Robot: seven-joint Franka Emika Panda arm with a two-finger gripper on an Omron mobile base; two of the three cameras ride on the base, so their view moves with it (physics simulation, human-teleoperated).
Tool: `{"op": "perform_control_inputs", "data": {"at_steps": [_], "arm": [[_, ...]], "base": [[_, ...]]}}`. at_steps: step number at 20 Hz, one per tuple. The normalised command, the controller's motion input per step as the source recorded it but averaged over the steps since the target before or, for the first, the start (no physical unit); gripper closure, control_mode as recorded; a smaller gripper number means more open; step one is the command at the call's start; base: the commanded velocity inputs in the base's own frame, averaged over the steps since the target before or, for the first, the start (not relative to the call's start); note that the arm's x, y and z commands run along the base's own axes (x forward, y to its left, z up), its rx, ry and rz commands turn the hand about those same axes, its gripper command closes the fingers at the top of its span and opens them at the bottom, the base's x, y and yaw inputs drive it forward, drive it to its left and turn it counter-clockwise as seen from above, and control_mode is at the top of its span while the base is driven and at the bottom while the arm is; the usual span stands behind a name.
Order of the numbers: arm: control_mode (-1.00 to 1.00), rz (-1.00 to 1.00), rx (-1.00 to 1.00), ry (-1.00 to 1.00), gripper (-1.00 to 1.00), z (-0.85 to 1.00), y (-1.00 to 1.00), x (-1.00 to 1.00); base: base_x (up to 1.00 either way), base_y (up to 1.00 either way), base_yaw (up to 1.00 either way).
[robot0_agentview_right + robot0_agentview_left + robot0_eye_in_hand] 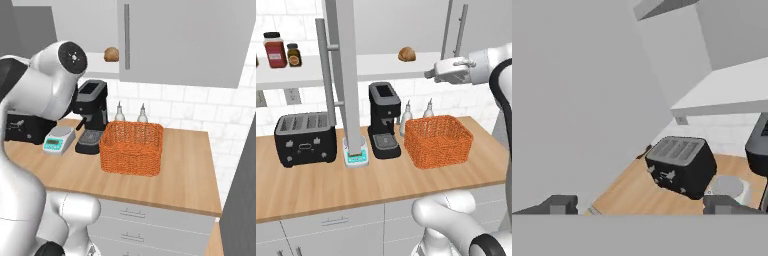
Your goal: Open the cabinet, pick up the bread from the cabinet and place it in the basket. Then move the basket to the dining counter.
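The grey wall cabinet [381,25] has its left door [348,75] swung out and seen edge-on. The bread [406,54], a small golden-brown roll, lies on the white inner shelf [376,67]; from the right base it shows as the bread [111,54] beside the closed door's bar handle [126,36]. My gripper [432,73] hangs open and empty just right of the roll, near the shelf's front edge. In the hand view the gripper [639,205] has its fingertips [559,205] spread wide. The orange basket [438,141] stands on the counter below, also the basket [132,147]. The dining counter is out of view.
On the wooden counter [381,185] stand a black toaster [305,138], a small scale [356,156], a black coffee machine [384,120] and two bottles [407,115] behind the basket. Jars [276,50] sit on the shelf's left end. The open door's handle [326,75] juts out.
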Motion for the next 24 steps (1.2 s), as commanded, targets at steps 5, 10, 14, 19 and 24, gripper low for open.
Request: {"op": "perform_control_inputs", "data": {"at_steps": [5,10,14,19,24], "arm": [[-1.00,-0.56,-0.20,0.00,-1.00,0.24,-0.95,0.04],[-1.00,-0.29,-0.15,-0.02,-1.00,0.17,-1.00,0.43],[-1.00,0.00,-0.01,0.02,-1.00,0.13,-0.83,0.67],[-1.00,0.08,0.00,-0.02,-1.00,0.08,-0.36,0.74],[-1.00,0.04,0.00,-0.01,-1.00,0.03,-0.26,0.77]], "base": [[0.00,0.00,0.00],[0.00,0.00,0.00],[0.00,0.00,0.00],[0.00,0.00,0.00],[0.00,0.00,0.00]]}}
